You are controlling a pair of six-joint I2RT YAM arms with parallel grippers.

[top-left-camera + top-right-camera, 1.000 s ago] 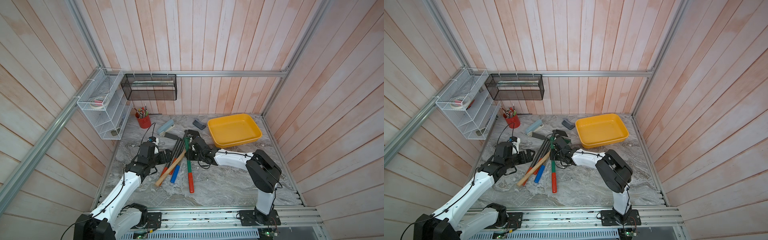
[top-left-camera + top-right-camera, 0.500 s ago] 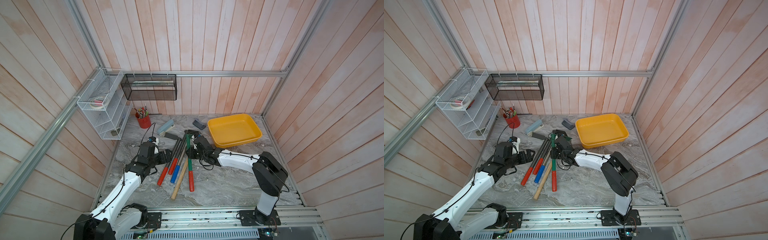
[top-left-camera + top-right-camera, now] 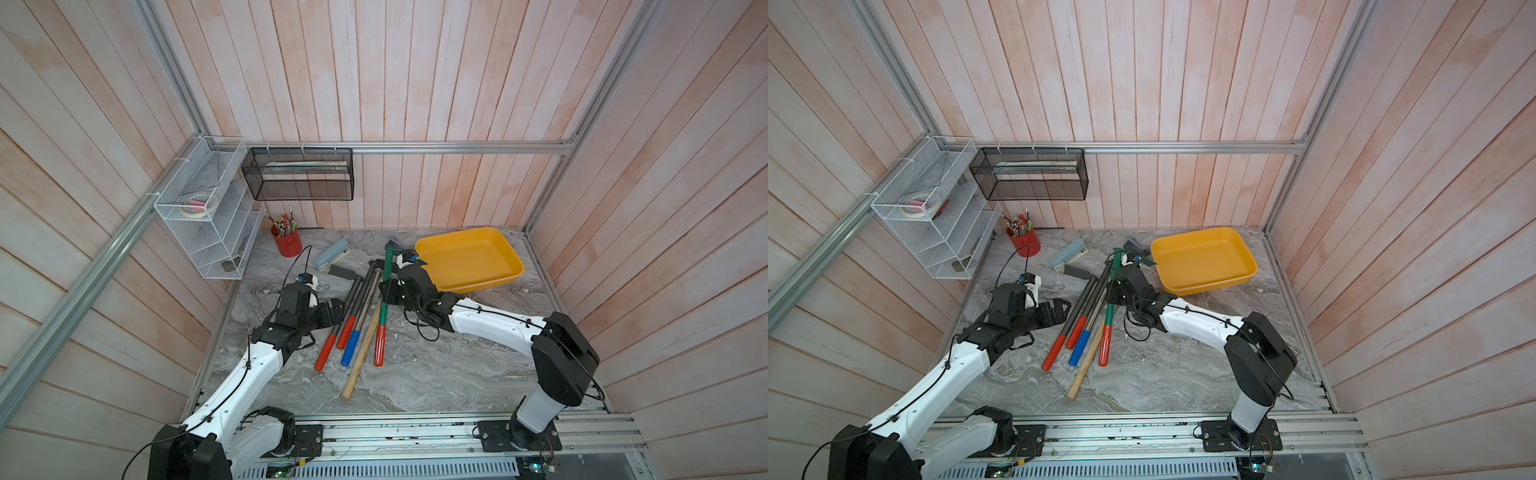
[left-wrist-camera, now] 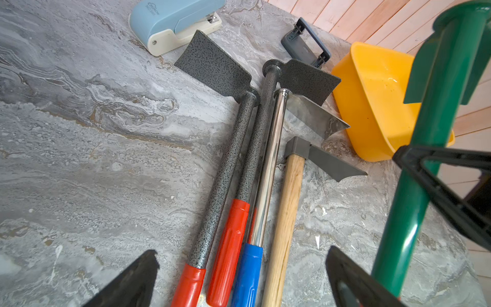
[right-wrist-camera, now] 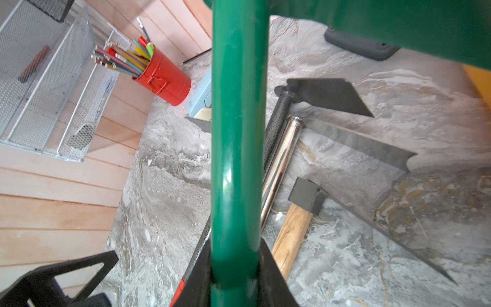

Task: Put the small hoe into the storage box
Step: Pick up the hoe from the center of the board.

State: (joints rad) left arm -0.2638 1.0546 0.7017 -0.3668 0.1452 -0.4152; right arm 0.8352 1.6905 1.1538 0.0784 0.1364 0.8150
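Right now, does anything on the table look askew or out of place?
Yes. The green hoe stands tilted, head end raised, with the right gripper shut on its shaft. The wooden-handled hoe lies out of line, its handle end sticking out past the other hoes. Nothing looks spilled or broken.

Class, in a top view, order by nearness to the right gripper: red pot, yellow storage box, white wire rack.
1. storage box, beside the right gripper
2. red pot, back left
3. white wire rack, on the left wall

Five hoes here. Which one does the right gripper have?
The green-shafted hoe with the red grip: right gripper shut on its shaft. The other four lie loose on the table.
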